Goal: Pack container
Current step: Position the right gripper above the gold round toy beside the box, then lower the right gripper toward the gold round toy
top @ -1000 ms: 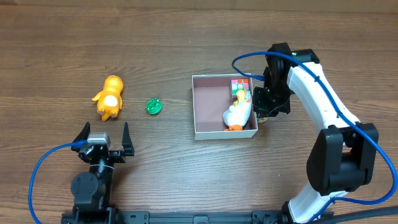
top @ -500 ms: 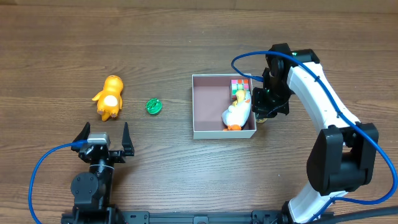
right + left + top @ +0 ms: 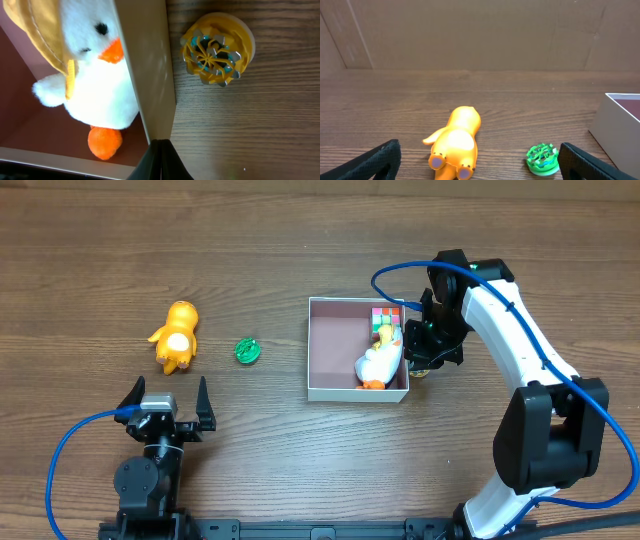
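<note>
Container [image 3: 335,350]: shallow square box, thin white walls, dull pink floor, right of centre on the table [image 3: 300,240], left half bare (white duck plush [image 3: 380,362] and colourful cube [image 3: 386,315] sit along its right side). Right gripper [image 3: 160,159] fingers pressed together, gripping nothing, tips at the container's right wall. Left gripper [image 3: 480,162] spread wide, empty, near the orange toy [image 3: 455,145] and green disc [image 3: 542,159].

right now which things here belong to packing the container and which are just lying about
Job: container; white duck plush and colour cube, already inside; orange toy, green spinner and yellow spinner, outside on the table, likely still to pack.
Lying about: only the cardboard wall behind the table.
</note>
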You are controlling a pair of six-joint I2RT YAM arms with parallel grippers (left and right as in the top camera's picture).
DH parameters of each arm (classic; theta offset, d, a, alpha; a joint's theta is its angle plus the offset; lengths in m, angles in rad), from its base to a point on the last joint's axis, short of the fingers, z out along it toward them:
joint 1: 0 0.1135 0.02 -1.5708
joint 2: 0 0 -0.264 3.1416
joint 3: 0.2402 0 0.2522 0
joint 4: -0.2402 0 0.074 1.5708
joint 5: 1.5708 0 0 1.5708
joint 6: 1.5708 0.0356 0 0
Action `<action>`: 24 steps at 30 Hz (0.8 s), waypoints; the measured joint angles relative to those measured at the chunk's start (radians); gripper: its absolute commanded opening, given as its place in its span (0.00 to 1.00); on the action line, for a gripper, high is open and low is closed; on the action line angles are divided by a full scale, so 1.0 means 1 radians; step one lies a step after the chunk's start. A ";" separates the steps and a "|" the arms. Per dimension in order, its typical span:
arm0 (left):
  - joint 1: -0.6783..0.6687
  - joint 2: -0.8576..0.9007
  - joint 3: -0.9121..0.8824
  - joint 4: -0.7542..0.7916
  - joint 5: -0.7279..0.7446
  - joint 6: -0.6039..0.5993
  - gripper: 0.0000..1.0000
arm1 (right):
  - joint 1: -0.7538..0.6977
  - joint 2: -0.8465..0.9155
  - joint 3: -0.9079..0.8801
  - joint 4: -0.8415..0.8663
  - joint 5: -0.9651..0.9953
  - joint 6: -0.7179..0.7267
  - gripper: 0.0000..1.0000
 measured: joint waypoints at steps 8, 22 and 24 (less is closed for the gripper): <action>0.000 0.000 0.000 0.000 0.000 0.000 1.00 | 0.000 0.000 0.000 0.055 0.005 0.000 0.04; 0.000 0.000 0.000 0.000 0.000 0.000 1.00 | 0.000 0.000 0.000 0.205 0.109 0.000 0.04; 0.000 0.000 0.000 0.000 0.000 0.000 1.00 | 0.000 0.000 0.000 0.212 0.110 0.000 0.04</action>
